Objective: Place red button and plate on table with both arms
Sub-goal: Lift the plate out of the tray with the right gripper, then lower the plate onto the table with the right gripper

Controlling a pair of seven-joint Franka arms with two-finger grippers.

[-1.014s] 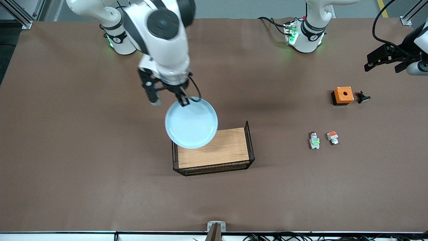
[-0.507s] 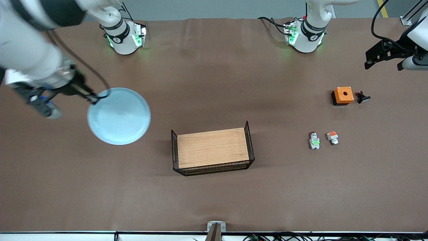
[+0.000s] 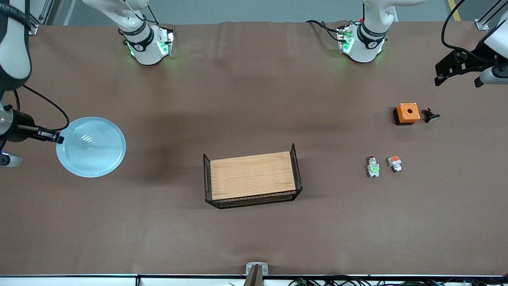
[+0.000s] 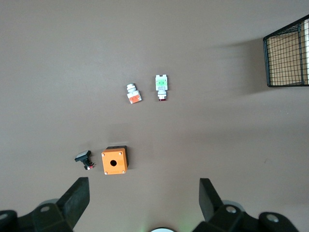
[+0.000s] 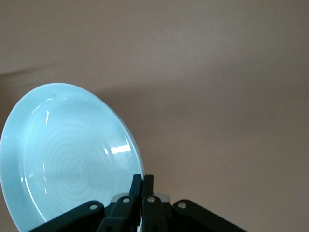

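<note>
- Plate (image 3: 91,147) first: our right gripper (image 3: 55,139) is clamped on the rim of this pale blue plate and holds it over the table (image 3: 254,79) at the right arm's end; we cannot tell whether it touches the surface yet.
- In the right wrist view the plate (image 5: 67,154) hangs from the pinched fingers (image 5: 136,186), tilted, which suits a rim grip: we judge a shallow plate offers no other purchase to a two-finger hand.
- We judge the plate is held out here so that it can be set down on bare brown sheet, well apart from the other things.
- Our left gripper (image 3: 462,73) waits with jaws spread wide, empty, over the table edge at the left arm's end; its wrist view shows both fingers (image 4: 77,198) splayed with nothing between them.
- The red button (image 3: 372,167) lies on the table, untouched, just beside the white part with the orange block (image 3: 395,163).
- Nearer the left gripper sit the orange box (image 3: 407,113) and, beside it, the black-bodied button piece (image 3: 430,115).
- The wooden board with black wire sides (image 3: 252,180) sits mid-table and holds nothing.
- We read the left hand's open stance as readiness for the button, which we judge will need a careful pinch, being so small.
</note>
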